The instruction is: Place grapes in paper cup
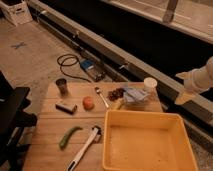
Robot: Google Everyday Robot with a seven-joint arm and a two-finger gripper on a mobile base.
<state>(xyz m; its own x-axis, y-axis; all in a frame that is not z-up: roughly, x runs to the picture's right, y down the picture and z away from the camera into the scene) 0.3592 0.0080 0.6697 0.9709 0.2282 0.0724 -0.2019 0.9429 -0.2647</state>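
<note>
On the wooden surface (55, 125) the grapes (116, 93) lie near the back edge, a blue packet (134, 95) between them and the paper cup (149, 84). Further right, off the surface, hangs the gripper (183, 89) with jaws spread and empty. From there the grapes lie beyond the cup, so the reach probably passes over it.

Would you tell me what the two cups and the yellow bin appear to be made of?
The paper cup looks like matte white paper, judging by its flat pale surface. The grey cup seems metal: dark with a dull sheen. The yellow bin looks like smooth moulded plastic, with rounded corners. The gripper hangs open to the right of the table, holding nothing.
</note>
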